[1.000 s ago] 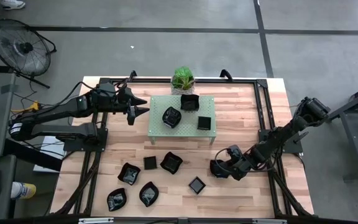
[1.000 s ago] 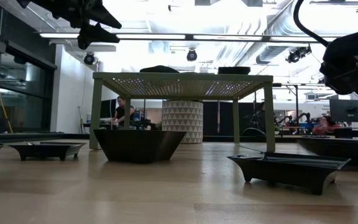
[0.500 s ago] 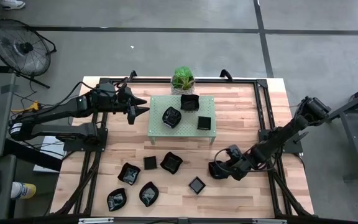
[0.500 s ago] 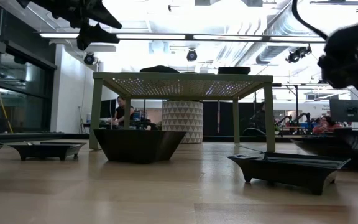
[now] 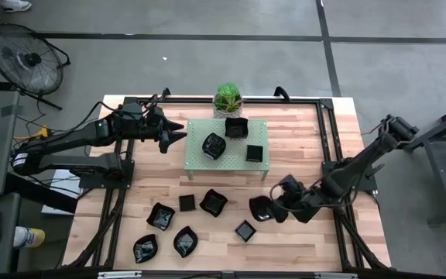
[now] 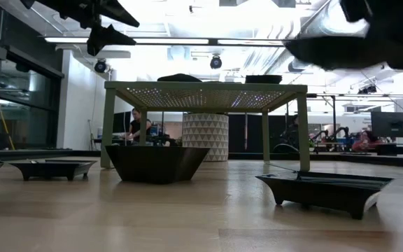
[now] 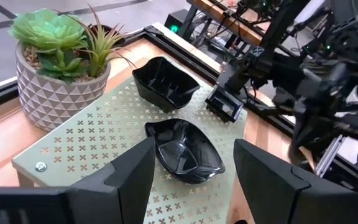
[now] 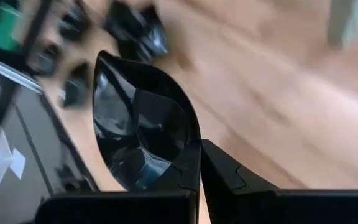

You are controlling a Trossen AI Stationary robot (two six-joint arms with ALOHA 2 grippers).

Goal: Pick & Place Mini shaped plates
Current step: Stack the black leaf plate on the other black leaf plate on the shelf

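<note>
The right tool (image 5: 273,208) is closed on the rim of a glossy black leaf-shaped mini plate (image 5: 260,208), holding it clear of the pale wooden slatted tabletop (image 5: 300,147), just off the near right corner of the pale green perforated metal rack (image 5: 227,147). In the right wrist view the held plate (image 8: 143,124) stands on edge, pinched between the two dark fingers (image 8: 185,171).

The left tool (image 5: 178,136) hangs in the air beside the rack's left edge, its fingers (image 7: 132,174) spread apart and holding nothing.

On top of the rack lie three black dishes: a squarish deep one (image 5: 236,127) at the far side, a wavy-edged one (image 5: 213,145) toward the left, and a small flat square one (image 5: 255,153) toward the right. A small green succulent in a patterned grey pot (image 5: 227,98) stands just behind the rack.

In front of the rack, on the tabletop, rest six more black mini plates: a small square one (image 5: 186,203), a wavy one (image 5: 213,202), a diamond-set square one (image 5: 245,230), and three leaf-like ones (image 5: 161,217) (image 5: 185,241) (image 5: 145,249) farther out to the left.
</note>
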